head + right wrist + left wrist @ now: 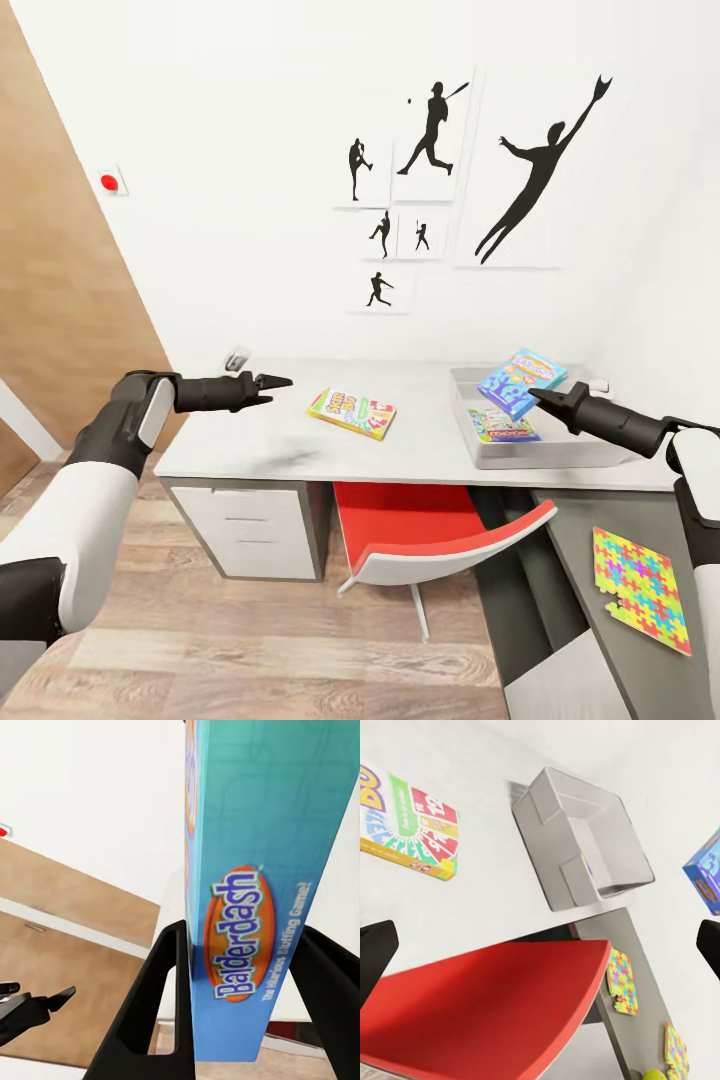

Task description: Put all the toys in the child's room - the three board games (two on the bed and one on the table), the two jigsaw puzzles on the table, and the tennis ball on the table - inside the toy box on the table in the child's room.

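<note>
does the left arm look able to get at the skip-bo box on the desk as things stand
Probably yes: the left gripper hangs open and empty just beside the Skip-Bo box, which lies flat on the table with nothing between them.

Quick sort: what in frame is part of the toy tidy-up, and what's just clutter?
Job:
Balderdash box in right gripper
Skip-Bo box on the table
board game inside toy box
jigsaw puzzle

Lying about:
red chair
silhouette pictures
drawer unit
</note>
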You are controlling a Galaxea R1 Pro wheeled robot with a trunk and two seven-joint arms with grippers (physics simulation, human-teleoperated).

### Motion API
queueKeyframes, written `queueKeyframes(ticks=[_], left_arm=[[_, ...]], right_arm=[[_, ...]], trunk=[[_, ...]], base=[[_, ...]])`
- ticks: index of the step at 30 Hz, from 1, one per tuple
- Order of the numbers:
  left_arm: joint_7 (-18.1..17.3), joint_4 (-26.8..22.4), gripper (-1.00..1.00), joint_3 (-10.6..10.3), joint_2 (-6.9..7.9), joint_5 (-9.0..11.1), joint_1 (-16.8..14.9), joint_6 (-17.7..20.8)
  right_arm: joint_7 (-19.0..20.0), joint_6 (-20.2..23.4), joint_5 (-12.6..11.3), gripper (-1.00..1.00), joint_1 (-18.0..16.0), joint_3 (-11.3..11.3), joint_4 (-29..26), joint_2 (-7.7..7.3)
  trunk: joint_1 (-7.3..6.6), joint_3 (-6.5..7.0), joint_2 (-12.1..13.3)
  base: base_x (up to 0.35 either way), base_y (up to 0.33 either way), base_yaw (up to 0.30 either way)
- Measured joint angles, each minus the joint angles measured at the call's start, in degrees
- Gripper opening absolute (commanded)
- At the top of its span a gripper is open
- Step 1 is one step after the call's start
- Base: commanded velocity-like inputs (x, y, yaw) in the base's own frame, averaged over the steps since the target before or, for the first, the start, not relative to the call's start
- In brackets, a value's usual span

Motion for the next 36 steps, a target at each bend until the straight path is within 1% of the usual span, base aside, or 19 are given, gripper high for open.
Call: queueKeyframes(ticks=[5,11,17,20,30,36], left_arm=[[0.0,0.0,1.00,0.4,0.02,0.0,0.0,0.0],[-0.1,0.0,1.00,0.8,0.08,0.0,0.0,0.0],[-0.4,0.0,1.00,2.3,0.40,0.0,0.0,-0.3],[-0.4,0.0,1.00,2.6,0.55,0.0,0.0,-0.3],[-0.5,-0.1,1.00,2.7,0.85,0.0,0.0,-0.3],[-0.5,-1.1,1.00,2.7,0.88,0.0,0.0,-0.2]], right_arm=[[0.0,0.0,0.1,-1.00,0.0,0.0,0.3,-0.01],[0.1,0.0,0.1,-1.00,0.0,-0.2,2.3,-0.09],[0.3,0.0,0.1,-1.00,0.0,-0.2,3.0,-0.10],[0.3,0.0,0.1,-1.00,0.0,-0.3,3.1,-0.10],[0.4,0.0,0.3,-1.00,0.0,-0.4,4.9,-0.18],[0.4,0.0,0.1,-1.00,0.0,-0.4,5.2,-0.59]], trunk=[[0.00,0.00,0.0],[0.00,0.00,0.0],[0.00,0.00,0.0],[0.00,0.00,0.0],[-0.03,0.00,0.0],[-0.01,0.00,0.0]], base=[[0.000,0.000,0.000],[0.000,0.047,0.000],[0.000,0.169,0.000],[0.022,0.044,0.000],[0.233,0.006,0.000],[0.081,0.000,0.000]])
